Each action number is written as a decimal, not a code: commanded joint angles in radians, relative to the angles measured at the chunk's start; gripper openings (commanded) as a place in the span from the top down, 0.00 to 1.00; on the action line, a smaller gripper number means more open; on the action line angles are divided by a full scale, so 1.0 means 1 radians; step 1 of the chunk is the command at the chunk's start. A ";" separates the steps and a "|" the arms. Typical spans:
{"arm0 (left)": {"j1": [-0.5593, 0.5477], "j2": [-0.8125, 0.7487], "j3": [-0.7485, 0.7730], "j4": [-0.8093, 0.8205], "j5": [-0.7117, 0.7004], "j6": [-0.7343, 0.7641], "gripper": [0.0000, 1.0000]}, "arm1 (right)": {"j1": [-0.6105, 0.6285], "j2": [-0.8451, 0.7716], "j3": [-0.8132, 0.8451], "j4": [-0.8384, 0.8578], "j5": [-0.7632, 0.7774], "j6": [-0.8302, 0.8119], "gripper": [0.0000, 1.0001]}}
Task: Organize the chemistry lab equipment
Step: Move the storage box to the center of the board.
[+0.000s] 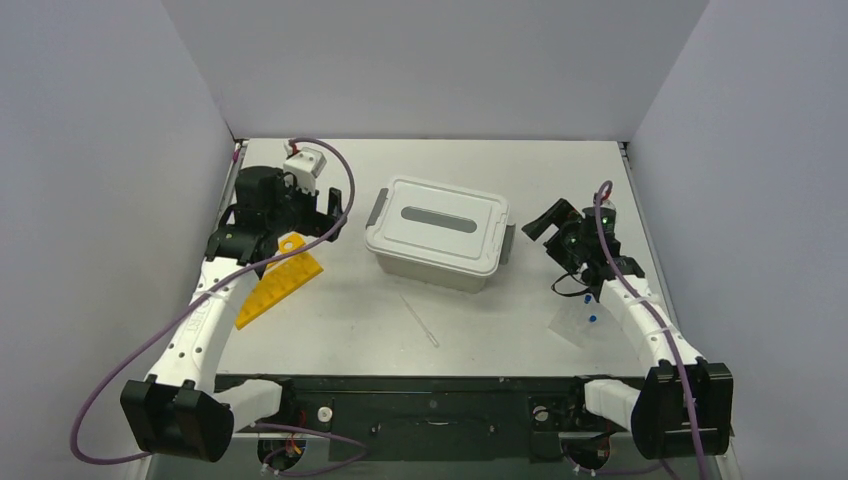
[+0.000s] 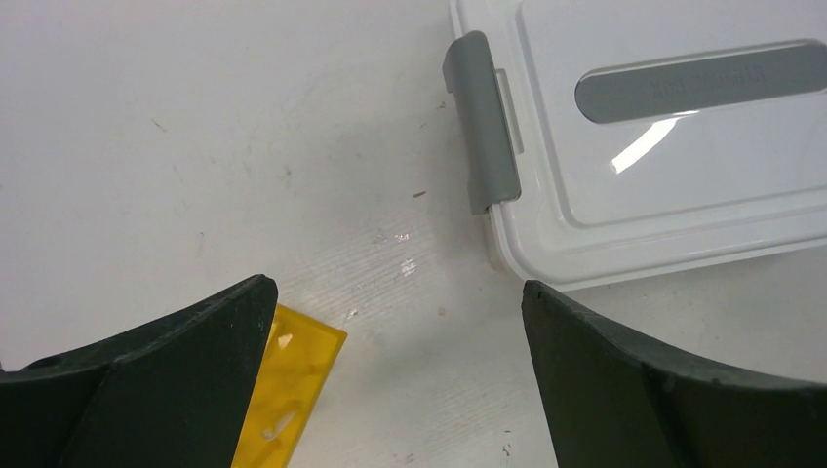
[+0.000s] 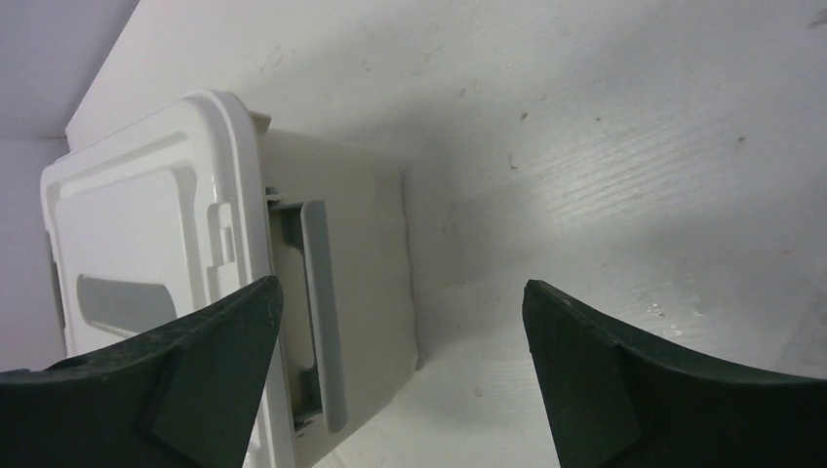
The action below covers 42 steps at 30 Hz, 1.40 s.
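Tub (image 1: 430, 268) lidded; rack (image 1: 280, 280), perhaps a pipette (image 1: 420, 320), and blue caps (image 1: 592, 318) left out on surface. Both jaws spread, empty.

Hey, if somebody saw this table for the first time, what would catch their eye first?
Probably the white plastic storage box with its grey-handled lid on, sitting mid-table. Next, the bright yellow holed wedge-shaped rack lying to its left, by the open left gripper. The open right gripper hovers to the right of the box, and a thin clear tube lies on the table in front of the box.
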 commanded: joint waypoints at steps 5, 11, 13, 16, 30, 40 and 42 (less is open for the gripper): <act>0.004 -0.018 -0.010 -0.025 -0.025 0.049 0.03 | 0.095 -0.027 -0.024 0.150 -0.052 0.039 0.11; 0.000 0.061 -0.018 -0.003 -0.112 0.031 0.03 | 0.141 -0.040 -0.078 0.220 0.014 0.103 0.15; -0.007 0.078 -0.028 -0.011 -0.098 0.032 0.03 | 0.158 -0.060 -0.108 0.269 0.026 0.124 0.15; -0.026 0.098 -0.024 -0.015 -0.106 0.039 0.04 | 0.160 -0.057 -0.158 0.357 -0.004 0.170 0.14; -0.118 0.136 -0.019 -0.006 -0.195 0.043 0.03 | 0.225 0.073 -0.259 0.727 -0.068 0.362 0.14; -0.122 0.118 -0.015 -0.048 -0.232 0.068 0.03 | 0.241 0.083 -0.177 0.545 -0.022 0.299 0.33; -0.122 0.111 -0.016 -0.051 -0.232 0.071 0.03 | 0.263 0.057 -0.122 0.408 0.048 0.215 0.35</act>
